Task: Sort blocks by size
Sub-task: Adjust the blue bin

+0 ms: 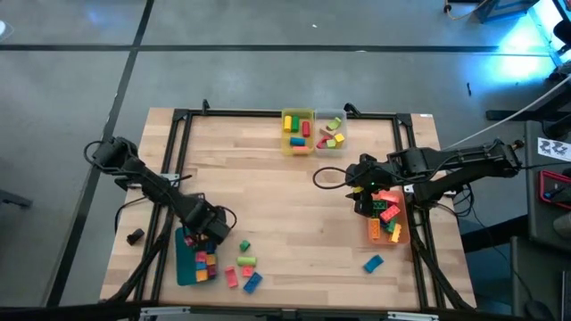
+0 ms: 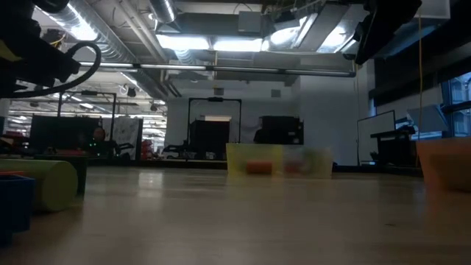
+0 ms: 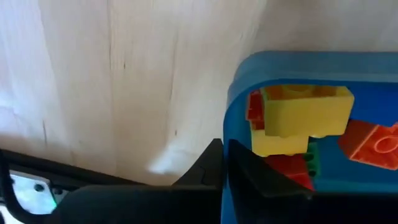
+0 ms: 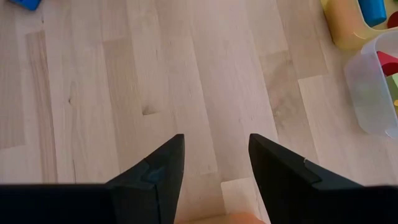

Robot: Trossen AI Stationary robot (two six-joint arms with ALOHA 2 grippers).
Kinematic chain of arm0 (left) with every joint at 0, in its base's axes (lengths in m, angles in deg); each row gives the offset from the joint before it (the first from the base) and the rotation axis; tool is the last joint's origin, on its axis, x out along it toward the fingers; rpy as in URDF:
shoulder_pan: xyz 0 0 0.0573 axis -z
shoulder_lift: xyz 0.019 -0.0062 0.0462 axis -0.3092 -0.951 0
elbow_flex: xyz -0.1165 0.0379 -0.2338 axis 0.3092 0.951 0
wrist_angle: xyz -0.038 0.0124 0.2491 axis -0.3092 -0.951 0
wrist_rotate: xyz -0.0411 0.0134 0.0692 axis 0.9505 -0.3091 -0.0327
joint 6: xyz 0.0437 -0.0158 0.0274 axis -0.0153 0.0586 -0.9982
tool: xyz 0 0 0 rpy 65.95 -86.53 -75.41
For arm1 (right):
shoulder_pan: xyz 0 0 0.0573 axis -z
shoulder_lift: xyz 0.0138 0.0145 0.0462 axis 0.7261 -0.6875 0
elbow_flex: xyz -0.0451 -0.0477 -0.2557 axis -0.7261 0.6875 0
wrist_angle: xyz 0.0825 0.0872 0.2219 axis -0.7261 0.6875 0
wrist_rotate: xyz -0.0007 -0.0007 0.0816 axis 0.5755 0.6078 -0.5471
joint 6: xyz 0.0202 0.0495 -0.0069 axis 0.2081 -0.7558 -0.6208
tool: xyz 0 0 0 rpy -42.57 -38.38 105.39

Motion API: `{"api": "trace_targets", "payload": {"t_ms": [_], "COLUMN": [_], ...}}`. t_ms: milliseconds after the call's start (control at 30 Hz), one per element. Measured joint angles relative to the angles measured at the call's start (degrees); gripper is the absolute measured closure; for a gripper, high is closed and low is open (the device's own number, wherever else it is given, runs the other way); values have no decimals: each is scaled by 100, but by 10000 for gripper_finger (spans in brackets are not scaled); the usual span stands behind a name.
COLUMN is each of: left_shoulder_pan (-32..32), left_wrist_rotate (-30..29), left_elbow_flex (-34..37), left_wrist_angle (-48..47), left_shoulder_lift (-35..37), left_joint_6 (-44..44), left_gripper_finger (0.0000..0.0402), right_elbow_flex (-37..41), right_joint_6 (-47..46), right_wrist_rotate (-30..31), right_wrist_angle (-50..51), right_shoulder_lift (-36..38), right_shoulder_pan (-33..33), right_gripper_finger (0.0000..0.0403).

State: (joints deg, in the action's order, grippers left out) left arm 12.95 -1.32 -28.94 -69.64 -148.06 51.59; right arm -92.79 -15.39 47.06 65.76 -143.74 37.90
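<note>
Item: toy blocks, small plastic, mixed colours and lengths

Location: some lie loose on the worktop (image 1: 294,205), namely a green one (image 1: 244,244), a yellow-green one (image 1: 247,259), a pink one (image 1: 231,277) and a blue one (image 1: 252,282), all just beside the left jaws on their inner side; one more blue block (image 1: 373,263) sits apart, near the right arm. Others are already in containers: a teal bin (image 1: 187,267) at the left jaws, an orange bin (image 1: 398,234) under the right arm, a yellow bin (image 1: 297,116) and a clear bin (image 1: 332,148) well beyond both arms

Left gripper (image 3: 225,163): at the rim of the teal bin, jaws closed tight, the rim held between them; a yellow block (image 3: 305,118) sits on red and orange ones just ahead of the tips

Right gripper (image 4: 216,163): over bare wood near the orange bin, jaws partly apart, empty between them

Handling, as judged: blocks look light, rigid and smooth, likely to skid or tip if nudged off-centre. Best taken across the two long flat sides, at mid-length, with the jaws squared to the block. Longer pieces may swing if pinched near one end. Not fragile
</note>
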Motion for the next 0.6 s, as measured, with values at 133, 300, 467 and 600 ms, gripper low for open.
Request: {"api": "trace_targets", "payload": {"t_ms": [133,300,467,600], "left_shoulder_pan": [0,0,0,0], "left_wrist_rotate": [-4,-8,-9,-38], "left_elbow_flex": [0,0,0,0], "left_wrist_angle": [-17,-51,-301,-294], "left_shoulder_lift": [0,0,0,0], "left_joint_6": [-390,-1057,-1659,-1573], "left_gripper_finger": [398,399,396,387], "right_elbow_flex": [0,0,0,0], "right_joint_6": [0,0,1,1], "right_wrist_rotate": [0,-1,0,0], "right_wrist_angle": [-2,0,0,-2], "right_shoulder_lift": [0,0,0,0], "right_shoulder_pan": [0,0,0,0], "right_gripper_finger": [221,221,221,221]}}
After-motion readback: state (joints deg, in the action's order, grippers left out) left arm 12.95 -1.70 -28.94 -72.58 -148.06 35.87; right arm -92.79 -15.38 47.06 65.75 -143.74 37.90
